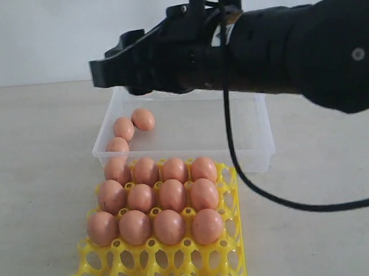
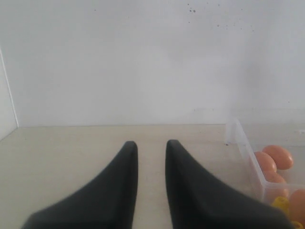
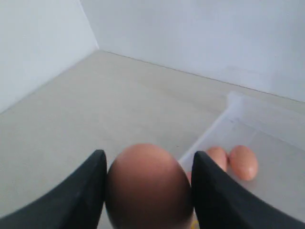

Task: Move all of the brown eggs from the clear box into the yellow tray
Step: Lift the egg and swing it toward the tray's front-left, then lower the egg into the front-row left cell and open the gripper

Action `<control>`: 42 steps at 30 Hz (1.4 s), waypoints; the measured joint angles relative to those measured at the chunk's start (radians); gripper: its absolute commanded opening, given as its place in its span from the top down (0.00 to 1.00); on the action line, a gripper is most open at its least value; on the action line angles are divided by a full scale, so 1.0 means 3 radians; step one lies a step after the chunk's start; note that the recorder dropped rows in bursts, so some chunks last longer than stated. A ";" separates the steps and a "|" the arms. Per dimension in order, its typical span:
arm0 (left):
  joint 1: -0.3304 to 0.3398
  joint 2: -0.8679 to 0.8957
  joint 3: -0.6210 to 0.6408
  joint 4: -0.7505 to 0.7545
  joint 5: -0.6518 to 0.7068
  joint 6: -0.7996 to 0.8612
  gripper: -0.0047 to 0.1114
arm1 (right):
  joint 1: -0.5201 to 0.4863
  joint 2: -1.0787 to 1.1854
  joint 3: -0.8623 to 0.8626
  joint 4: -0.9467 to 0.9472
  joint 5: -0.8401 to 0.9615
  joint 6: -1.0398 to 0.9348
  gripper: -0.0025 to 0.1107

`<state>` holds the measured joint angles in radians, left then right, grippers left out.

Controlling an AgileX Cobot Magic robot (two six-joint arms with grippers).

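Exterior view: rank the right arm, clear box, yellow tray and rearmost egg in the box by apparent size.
1. Right arm, though nearness to the camera inflates it.
2-3. Clear box and yellow tray: look alike, tray nearer; unranked.
4. Rearmost egg in the box.

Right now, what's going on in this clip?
The right gripper holds one brown egg between its fingers, up in the air by the clear box. Three eggs lie at one end of that box. The yellow tray has twelve eggs filling three rows; the row nearest the exterior camera is empty. The left gripper sits off to the side, slightly parted and empty.
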<state>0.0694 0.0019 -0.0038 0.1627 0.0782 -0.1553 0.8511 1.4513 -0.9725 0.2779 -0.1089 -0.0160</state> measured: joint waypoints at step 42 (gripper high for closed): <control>0.0000 0.0000 0.0000 0.0000 0.0000 0.0000 0.77 | 0.0255 0.1520 0.0023 -0.3726 -0.1091 0.3980 0.98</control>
<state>0.0694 0.0019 -0.0038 0.1627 0.0782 -0.1553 0.9276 1.9072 -0.9658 -0.8398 -0.4362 1.1781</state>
